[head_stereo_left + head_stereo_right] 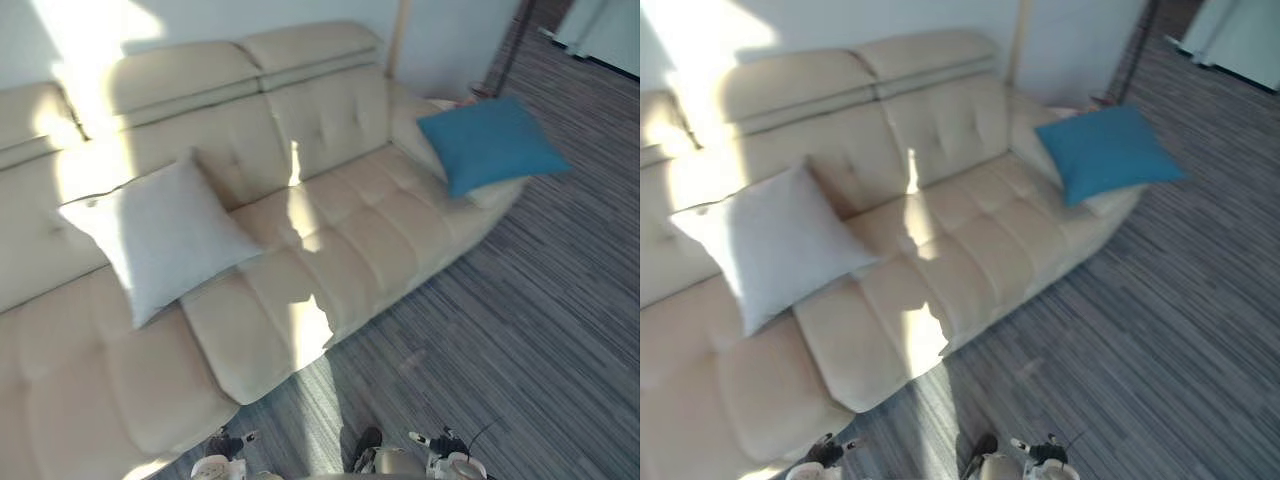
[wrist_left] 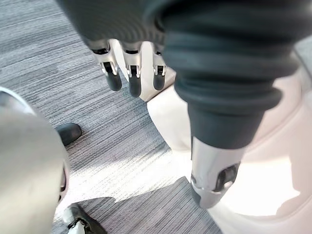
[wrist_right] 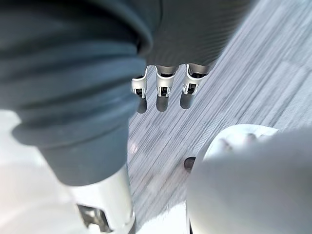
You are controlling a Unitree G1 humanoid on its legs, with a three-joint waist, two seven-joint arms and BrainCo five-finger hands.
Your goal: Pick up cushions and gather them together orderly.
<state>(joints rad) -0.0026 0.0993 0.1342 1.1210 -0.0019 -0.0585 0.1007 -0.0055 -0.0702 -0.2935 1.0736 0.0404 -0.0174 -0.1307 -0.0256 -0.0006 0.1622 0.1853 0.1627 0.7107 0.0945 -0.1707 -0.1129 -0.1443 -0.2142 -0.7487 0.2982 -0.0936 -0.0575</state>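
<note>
left hand [image 2: 132,80] and right hand [image 3: 164,92] hang empty, fingers straight. risk: pale grey square fabric cushion [image 1: 160,235] and blue square fabric cushion [image 1: 490,143] lie well apart (cream tufted sofa [image 1: 350,230]), so i may overreach.

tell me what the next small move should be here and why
Probably a step toward the blue cushion on the right armrest of the cream sofa. The left hand and right hand both hang open and empty over the striped grey floor, short of the sofa. The white cushion leans on the backrest far to the left, so the two cushions lie apart.
</note>
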